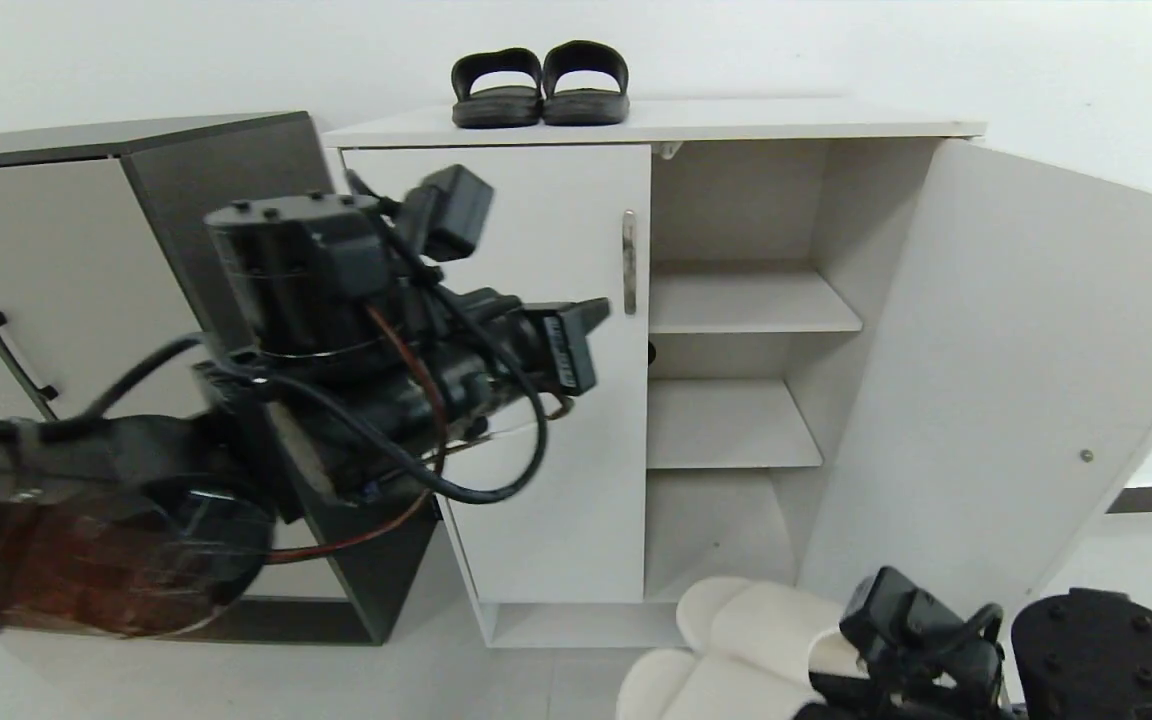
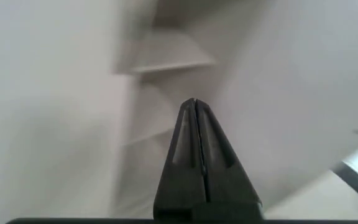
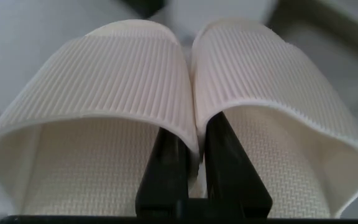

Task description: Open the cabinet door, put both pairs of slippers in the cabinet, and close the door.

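The white cabinet [image 1: 736,118] has its right door [image 1: 996,380] swung open, showing two bare shelves [image 1: 746,302]; its left door [image 1: 536,520] is closed. A pair of black slippers [image 1: 539,88] rests on the cabinet top. The white slippers [image 1: 736,640] [image 3: 135,93] are low in front of the open compartment, side by side. My right gripper [image 3: 191,149] is shut on their adjoining inner walls, one finger inside each slipper. My left gripper [image 1: 588,345] [image 2: 195,106] hangs shut and empty before the closed door, just left of its metal handle [image 1: 628,262].
A grey cabinet [image 1: 216,170] with closed doors stands against the white one's left side. The open door juts out toward me on the right. The light floor [image 1: 536,690] lies in front of both cabinets.
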You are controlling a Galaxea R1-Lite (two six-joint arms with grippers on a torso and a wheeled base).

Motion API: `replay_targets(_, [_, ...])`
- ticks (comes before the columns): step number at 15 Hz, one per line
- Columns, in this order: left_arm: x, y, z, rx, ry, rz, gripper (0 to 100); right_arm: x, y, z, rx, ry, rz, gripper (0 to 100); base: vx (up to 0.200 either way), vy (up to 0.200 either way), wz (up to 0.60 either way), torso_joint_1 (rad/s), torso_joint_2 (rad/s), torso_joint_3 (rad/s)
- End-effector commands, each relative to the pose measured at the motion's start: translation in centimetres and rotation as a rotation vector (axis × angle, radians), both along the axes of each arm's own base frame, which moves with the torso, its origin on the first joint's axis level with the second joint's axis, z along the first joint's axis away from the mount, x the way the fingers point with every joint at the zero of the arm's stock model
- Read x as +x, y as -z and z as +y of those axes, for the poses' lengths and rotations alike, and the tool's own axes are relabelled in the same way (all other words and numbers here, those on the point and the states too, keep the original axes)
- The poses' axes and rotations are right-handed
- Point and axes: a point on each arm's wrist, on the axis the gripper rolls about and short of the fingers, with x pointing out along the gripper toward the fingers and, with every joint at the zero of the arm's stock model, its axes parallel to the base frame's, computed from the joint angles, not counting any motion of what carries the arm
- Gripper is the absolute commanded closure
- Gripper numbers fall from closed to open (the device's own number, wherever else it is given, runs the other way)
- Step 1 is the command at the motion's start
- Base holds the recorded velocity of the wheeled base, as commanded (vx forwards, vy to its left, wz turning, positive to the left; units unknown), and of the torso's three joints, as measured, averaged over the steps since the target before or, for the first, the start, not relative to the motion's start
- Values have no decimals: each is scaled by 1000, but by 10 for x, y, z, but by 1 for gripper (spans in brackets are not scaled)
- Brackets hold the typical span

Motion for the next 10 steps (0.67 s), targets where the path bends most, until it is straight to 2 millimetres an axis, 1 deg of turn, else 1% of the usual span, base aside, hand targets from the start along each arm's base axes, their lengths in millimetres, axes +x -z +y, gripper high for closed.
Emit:
replay_targets(1, [-57, -2, 95, 106, -466, -6, 100, 31, 3, 10, -11, 200, -33, 100, 0, 0, 0, 0, 0, 0])
replay_targets(2, [-69, 3, 105, 123, -522, 10, 100, 34, 3, 12, -15, 233, -46, 100, 0, 0, 0, 0, 0, 0])
replay_targets(3, [-124, 27, 138, 137, -590, 26, 100, 45, 0, 20, -15, 320, -83, 100, 0, 0, 0, 0, 0, 0])
replay_targets(4, [-152, 42, 160, 151, -738, 50, 100, 47, 1, 20, -29, 364, -93, 100, 0, 0, 0, 0, 0, 0])
replay_targets(5, [-179, 52, 179, 155, -878, 69, 100, 48, 2, 19, -42, 402, -103, 100, 0, 0, 0, 0, 0, 0])
replay_targets(6, [-203, 61, 190, 151, -973, 79, 100, 49, 2, 18, -44, 413, -107, 100, 0, 0, 0, 0, 0, 0])
replay_targets(7, [-244, 84, 196, 150, -1087, 90, 100, 49, 1, 19, -43, 414, -112, 100, 0, 0, 0, 0, 0, 0])
replay_targets(8, [-266, 108, 194, 156, -1145, 101, 100, 49, 1, 20, -46, 413, -114, 100, 0, 0, 0, 0, 0, 0])
replay_targets(9, [-279, 131, 190, 169, -1144, 83, 100, 49, 1, 20, -47, 413, -112, 100, 0, 0, 0, 0, 0, 0])
replay_targets(10, [-275, 142, 190, 182, -1129, 110, 100, 50, 1, 20, -44, 412, -112, 100, 0, 0, 0, 0, 0, 0])
